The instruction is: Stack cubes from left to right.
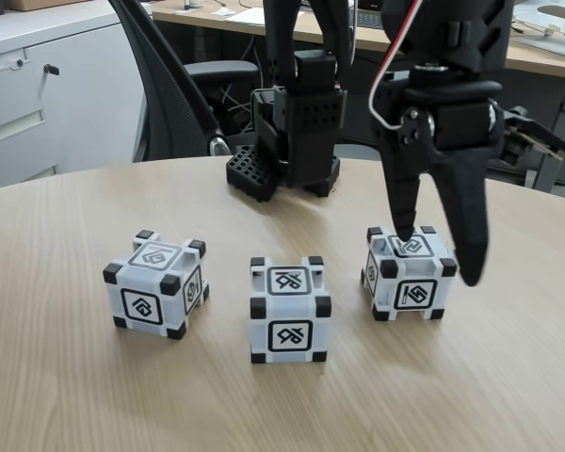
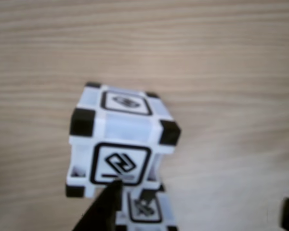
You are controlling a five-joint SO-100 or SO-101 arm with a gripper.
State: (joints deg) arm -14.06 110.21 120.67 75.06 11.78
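Note:
Three white cubes with black corners stand in a row on the wooden table in the fixed view: the left cube, the middle cube and the right cube. My gripper is open over the right cube. One fingertip hovers above that cube's top and the other hangs just off its right side. In the wrist view a cube sits close up, with a dark finger in front of its near face. Part of another glyph face shows at the bottom edge; which cube it belongs to is unclear.
The arm's black base stands at the back of the round table. Behind the table are an office chair, a white cabinet and desks. Bare wood lies in front of the cubes.

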